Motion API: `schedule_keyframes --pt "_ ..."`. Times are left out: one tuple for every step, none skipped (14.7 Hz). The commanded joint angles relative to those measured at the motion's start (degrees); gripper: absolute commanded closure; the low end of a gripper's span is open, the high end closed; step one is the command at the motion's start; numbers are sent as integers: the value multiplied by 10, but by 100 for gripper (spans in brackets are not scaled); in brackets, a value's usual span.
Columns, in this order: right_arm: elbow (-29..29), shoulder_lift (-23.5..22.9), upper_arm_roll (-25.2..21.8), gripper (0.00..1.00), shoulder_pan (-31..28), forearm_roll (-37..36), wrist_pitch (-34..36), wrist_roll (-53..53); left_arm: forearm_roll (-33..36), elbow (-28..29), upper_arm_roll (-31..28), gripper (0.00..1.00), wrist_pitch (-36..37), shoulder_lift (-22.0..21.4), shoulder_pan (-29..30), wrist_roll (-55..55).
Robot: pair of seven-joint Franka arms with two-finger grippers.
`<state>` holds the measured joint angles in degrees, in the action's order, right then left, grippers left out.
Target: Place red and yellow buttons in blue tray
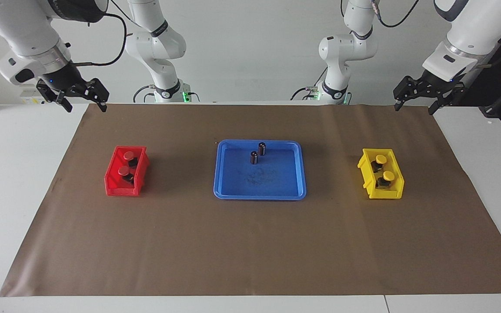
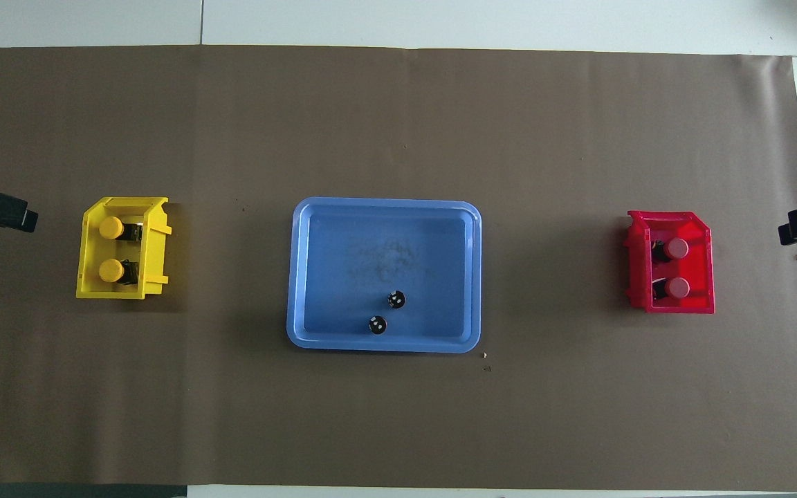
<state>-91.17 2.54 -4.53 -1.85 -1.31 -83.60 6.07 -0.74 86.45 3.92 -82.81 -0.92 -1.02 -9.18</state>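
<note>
While both the left gripper (image 1: 415, 102) and right gripper (image 1: 83, 101) hang open over the tabletop's left and right sides, we judge the red buttons (image 1: 126, 164) in the red bin (image 1: 113, 182) and yellow buttons (image 1: 384, 168) in the yellow bin (image 1: 396, 182), at either end of the blue tray (image 1: 224, 182), light, rigid, best pinched across their dark bases.

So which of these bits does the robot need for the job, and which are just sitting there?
Needed:
- two red buttons, in the red bin
- two yellow buttons, in the yellow bin
- blue tray

Just there:
- two dark cylinders, upright in the tray
- red bin
- yellow bin
- brown mat
</note>
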Motion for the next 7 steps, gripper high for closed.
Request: schedule_keyframes --pt "3 3 1 0 -4 7 4 8 13 14 0 0 5 -15 0 1" --pt "3 3 1 0 -4 7 4 8 13 14 0 0 5 -15 -1 1" --pt "3 3 1 0 -4 7 4 8 13 14 0 0 5 -15 -1 1" --pt "3 3 1 0 -3 7 4 7 13 14 0 0 5 -15 0 1" --pt "3 3 1 0 -3 7 4 6 13 14 0 0 5 -15 0 1" --pt "3 3 1 0 -3 7 4 3 13 14 0 0 5 -15 0 1" --pt "-1 4 1 0 -4 8 4 3 13 14 0 0 5 -15 0 1"
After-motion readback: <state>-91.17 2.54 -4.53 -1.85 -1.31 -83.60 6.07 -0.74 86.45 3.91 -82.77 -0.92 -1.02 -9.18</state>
